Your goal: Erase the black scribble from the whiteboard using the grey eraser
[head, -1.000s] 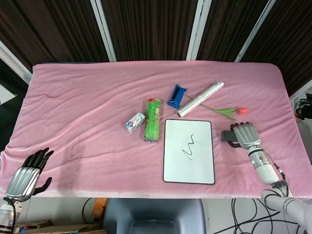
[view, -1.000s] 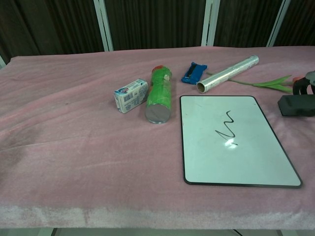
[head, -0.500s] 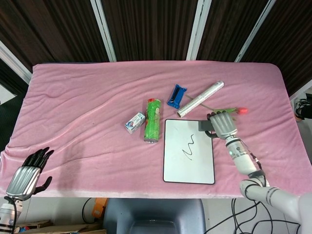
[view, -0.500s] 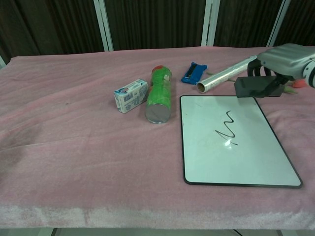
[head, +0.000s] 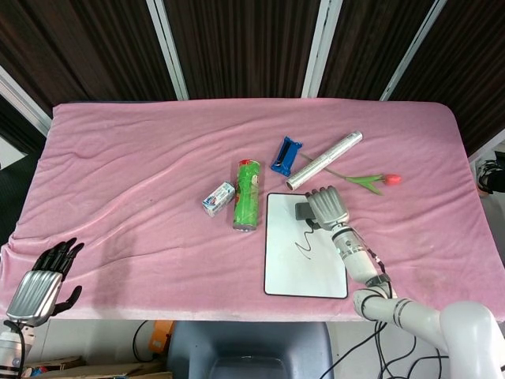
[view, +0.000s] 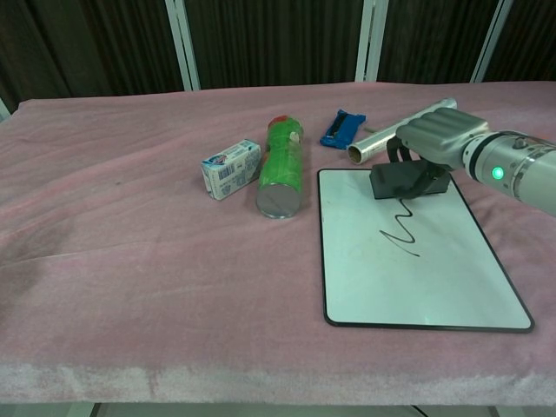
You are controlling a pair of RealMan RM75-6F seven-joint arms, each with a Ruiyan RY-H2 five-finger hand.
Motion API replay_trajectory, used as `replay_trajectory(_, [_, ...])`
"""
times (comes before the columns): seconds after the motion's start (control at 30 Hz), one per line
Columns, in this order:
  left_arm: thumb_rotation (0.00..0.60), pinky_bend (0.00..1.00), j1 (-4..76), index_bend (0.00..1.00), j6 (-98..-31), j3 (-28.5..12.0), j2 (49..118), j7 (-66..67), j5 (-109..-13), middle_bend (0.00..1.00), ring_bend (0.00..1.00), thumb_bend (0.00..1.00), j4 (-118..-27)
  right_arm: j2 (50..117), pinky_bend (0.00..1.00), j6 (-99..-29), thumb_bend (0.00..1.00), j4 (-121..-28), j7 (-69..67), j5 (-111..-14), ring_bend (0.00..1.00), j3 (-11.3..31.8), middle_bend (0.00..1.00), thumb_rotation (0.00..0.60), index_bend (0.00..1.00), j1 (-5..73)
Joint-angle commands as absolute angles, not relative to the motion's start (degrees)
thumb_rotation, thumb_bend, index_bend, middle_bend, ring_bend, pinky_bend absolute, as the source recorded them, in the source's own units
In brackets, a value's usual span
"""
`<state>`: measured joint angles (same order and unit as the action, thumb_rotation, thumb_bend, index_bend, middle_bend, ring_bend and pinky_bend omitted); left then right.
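Note:
The whiteboard [head: 304, 268] [view: 434, 278] lies flat on the pink cloth at centre right, with a black scribble [head: 306, 241] [view: 401, 228] near its middle. My right hand [head: 327, 207] [view: 439, 135] holds the grey eraser [head: 304, 211] [view: 407, 180] over the board's upper part, at the top end of the scribble. Whether the eraser touches the board I cannot tell. My left hand [head: 39, 283] hangs off the table's front left corner, fingers apart and holding nothing; the chest view does not show it.
Left of the board lie a green can [head: 248, 195] [view: 281, 167] and a small box [head: 218, 198] [view: 230, 168]. Behind the board are a blue packet [head: 286, 154] [view: 342, 127], a silver tube [head: 324, 160] [view: 373, 144] and a tulip [head: 374, 180].
My right hand has carried the eraser leftward from beside the board's right edge to above the board's top, reaching the scribble's upper end. The left hand has barely moved.

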<state>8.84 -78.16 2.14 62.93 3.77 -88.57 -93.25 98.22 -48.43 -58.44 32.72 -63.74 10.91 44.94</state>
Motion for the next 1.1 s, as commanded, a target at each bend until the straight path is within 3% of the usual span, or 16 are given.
replay_trajectory(0.03, [0.600,0.12,8.79,0.00,-78.27,2.14,62.93,3.78,-88.63,0.00,0.00,0.39,-93.27,97.79,0.61,-48.76,0.42,-59.20,31.99,-64.95,0.67,9.83,0.68,0.600,0.99,44.48])
replay_trajectory(1.1, [0.600,0.12,8.78,0.00,-78.36,2.27,62.81,3.62,-89.06,0.00,0.00,0.39,-93.25,92.48,0.61,-53.42,0.42,-79.35,35.28,-77.99,0.67,-1.53,0.68,0.600,0.99,39.75])
